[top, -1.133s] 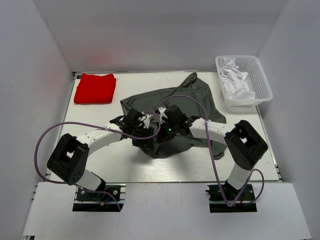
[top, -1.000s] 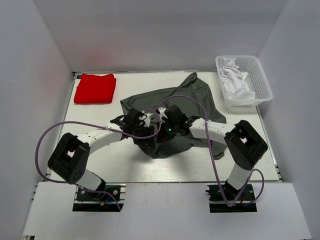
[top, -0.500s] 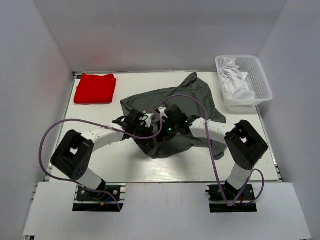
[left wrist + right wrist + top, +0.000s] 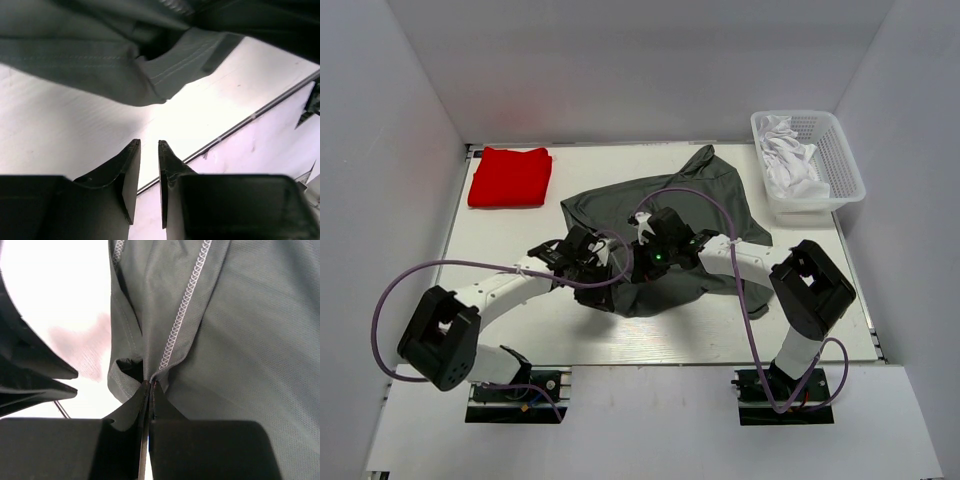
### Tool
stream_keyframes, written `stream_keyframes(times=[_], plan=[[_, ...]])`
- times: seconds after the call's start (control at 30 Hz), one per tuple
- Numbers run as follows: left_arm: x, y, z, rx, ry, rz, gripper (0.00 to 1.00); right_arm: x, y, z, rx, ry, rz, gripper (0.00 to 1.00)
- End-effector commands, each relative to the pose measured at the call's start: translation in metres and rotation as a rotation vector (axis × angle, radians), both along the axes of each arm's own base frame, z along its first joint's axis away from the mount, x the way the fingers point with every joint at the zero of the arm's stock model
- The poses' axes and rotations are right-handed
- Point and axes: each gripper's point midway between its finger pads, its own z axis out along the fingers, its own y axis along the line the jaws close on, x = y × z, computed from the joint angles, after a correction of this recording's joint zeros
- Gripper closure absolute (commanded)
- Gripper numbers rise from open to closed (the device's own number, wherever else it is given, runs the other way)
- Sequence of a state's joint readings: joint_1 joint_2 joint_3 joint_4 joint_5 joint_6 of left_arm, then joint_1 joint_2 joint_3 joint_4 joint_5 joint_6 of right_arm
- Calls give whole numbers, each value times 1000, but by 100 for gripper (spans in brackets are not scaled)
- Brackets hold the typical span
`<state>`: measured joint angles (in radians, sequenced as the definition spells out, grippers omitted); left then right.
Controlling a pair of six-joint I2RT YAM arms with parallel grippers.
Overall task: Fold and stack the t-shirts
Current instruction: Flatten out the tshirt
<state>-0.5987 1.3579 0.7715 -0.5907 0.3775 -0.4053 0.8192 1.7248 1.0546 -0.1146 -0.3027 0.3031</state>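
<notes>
The dark grey t-shirt (image 4: pixel 705 190) lies crumpled in the middle of the table, its near part lifted and bunched. My right gripper (image 4: pixel 632 265) is shut on a seamed fold of this shirt (image 4: pixel 240 340); in the right wrist view the jaws (image 4: pixel 149 384) pinch the cloth at the stitched edge. My left gripper (image 4: pixel 600 288) hovers just left of that bunch, its jaws a narrow gap apart with nothing between them (image 4: pixel 149 145). The grey hem (image 4: pixel 90 55) hangs above and beyond its fingertips. The red t-shirt (image 4: pixel 510 177) lies folded at the far left.
A white plastic basket (image 4: pixel 845 165) holding white cloth (image 4: pixel 790 160) stands at the far right corner. Purple cables loop over both arms. The table's front edge runs close behind the left gripper (image 4: pixel 240 125).
My left arm has swung back toward the near left, away from the shirt, and its jaws have narrowed. The right gripper has kept its hold and place.
</notes>
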Motion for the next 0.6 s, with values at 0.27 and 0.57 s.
stream_keyframes(times=[0.27, 0.57], plan=[[56, -21, 17, -45, -175, 36, 35, 11, 8, 18, 16, -53, -10, 100], [59, -34, 10, -61, -160, -27, 35, 40, -21, -9, -148, -37, -253, 84]])
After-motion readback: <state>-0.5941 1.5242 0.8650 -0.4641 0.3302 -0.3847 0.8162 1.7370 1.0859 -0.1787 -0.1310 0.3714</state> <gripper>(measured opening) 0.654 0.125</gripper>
